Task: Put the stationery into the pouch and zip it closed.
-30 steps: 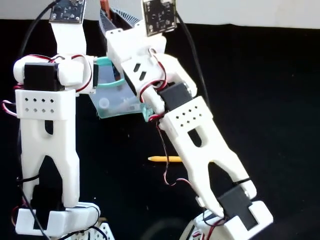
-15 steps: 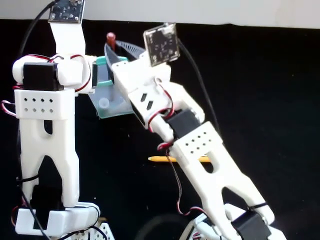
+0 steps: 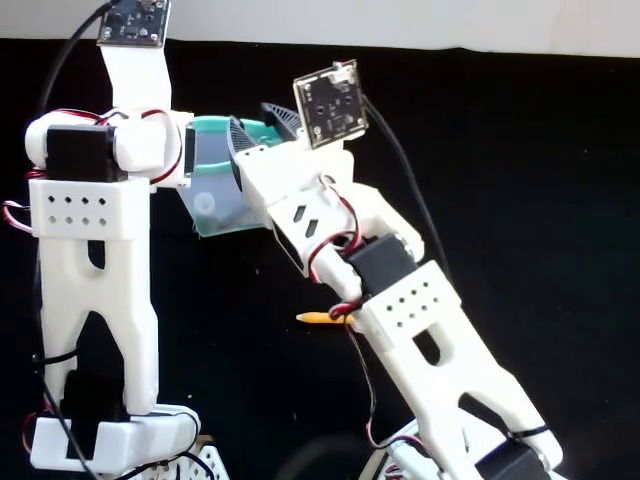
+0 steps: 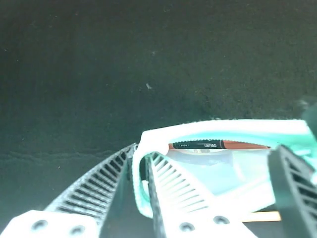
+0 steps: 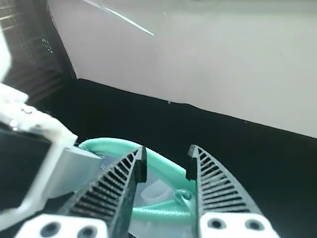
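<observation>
My left jaws are pinched shut on the teal rim of the pouch (image 4: 198, 130), holding it up off the worktop (image 3: 520, 200) with its mouth gaping; in the high view it hangs in the upper left of centre, between my two arms. My right jaws stand part open with nothing between them, poised just above the pouch's mouth, and the zip pull (image 5: 181, 195) shows just beyond their tips. A pen (image 4: 218, 145), black and red, already lies inside along the rim. The yellow pencil (image 3: 318, 318) lies on the worktop at the middle of the high view, partly under my right arm, so I judge the zip should wait. To do this well, I would hold the rim firm and the mouth wide with the left, send the right down for the pencil, grip it near mid-length and feed it in lengthwise beside the pen. The pen's black part carries small white print, which I leave unread.
</observation>
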{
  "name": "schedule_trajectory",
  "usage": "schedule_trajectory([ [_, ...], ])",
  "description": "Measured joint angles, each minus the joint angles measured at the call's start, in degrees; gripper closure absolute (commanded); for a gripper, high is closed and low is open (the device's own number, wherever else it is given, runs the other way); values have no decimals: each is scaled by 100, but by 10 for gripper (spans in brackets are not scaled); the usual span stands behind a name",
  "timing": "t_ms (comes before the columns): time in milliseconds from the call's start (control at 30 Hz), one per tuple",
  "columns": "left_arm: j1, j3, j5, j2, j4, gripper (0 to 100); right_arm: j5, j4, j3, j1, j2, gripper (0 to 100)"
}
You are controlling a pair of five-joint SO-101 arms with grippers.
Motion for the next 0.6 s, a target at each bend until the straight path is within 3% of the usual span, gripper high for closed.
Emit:
schedule_trajectory([
  [200, 0, 0, 0, 0, 0, 993, 0, 167, 0, 492, -299, 858],
  [600, 0, 0, 0, 0, 0, 993, 0, 1837, 0, 1908, -1222, 858],
])
